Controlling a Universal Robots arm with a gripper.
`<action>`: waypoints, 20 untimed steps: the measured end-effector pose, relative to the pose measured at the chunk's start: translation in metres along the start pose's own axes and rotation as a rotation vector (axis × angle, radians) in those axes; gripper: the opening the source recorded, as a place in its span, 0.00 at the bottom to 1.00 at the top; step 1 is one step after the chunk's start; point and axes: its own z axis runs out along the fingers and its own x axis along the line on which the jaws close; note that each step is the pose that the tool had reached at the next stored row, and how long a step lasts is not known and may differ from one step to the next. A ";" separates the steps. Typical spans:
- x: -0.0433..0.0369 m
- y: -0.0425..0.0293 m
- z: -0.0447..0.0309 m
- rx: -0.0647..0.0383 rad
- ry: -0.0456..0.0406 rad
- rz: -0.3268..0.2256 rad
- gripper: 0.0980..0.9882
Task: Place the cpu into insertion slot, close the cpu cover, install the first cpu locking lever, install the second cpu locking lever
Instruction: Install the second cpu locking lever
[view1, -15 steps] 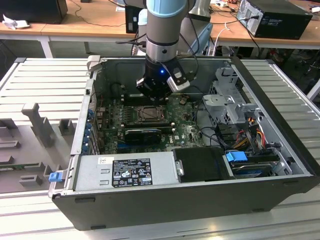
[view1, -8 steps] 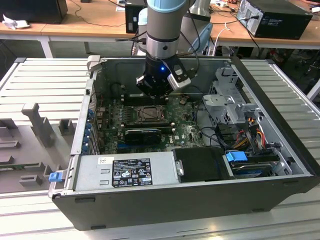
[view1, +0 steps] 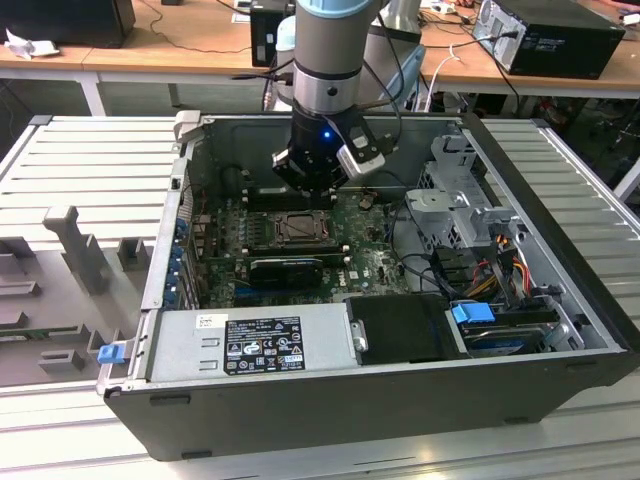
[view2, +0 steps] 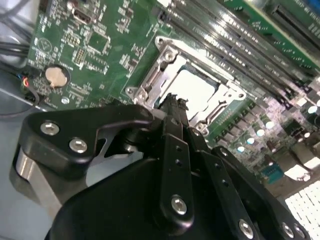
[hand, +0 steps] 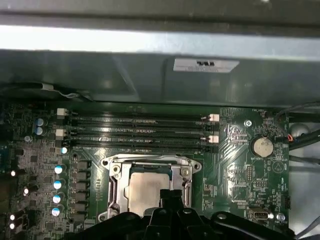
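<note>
1. Black gripper (view2: 172, 102) linkage sits closest to the lens in the second wrist view, its two fingers (view2: 175, 150) pressed together into one narrow blade with no gap showing between them and nothing between the tips; the jaws are clenched and bare.
2. Just beyond the fingertips lies the cpu (view2: 195, 90), its silver-grey top face up, seated flat inside the insertion slot (view2: 145, 82).
3. In the first wrist view the gripper (hand: 170, 196) tip overlaps the near edge of the cpu (hand: 147, 187); whether it touches the chip cannot be told.
4. Around the chip lies the cpu cover (hand: 150, 164), a metal frame down flat over the socket, the chip visible through its window.
5. Past the socket from the jaws run the long memory slots (hand: 140, 131) in parallel rows.
6. Off to one side of the jaws, a round coin battery (hand: 261, 146) sits on the green motherboard (hand: 235, 165).
7. From the exterior view, the arm (view1: 325, 60) reaches down into the open computer case (view1: 560, 280), the gripper (view1: 310, 195) just above the socket (view1: 298, 230).
</note>
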 end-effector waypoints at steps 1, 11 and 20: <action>0.0001 -0.0001 -0.0032 0.000 0.0000 0.000 0.01; 0.0004 -0.0093 -0.0151 0.007 0.0000 0.000 0.01; 0.0012 -0.0226 -0.0142 0.006 -0.0001 0.000 0.01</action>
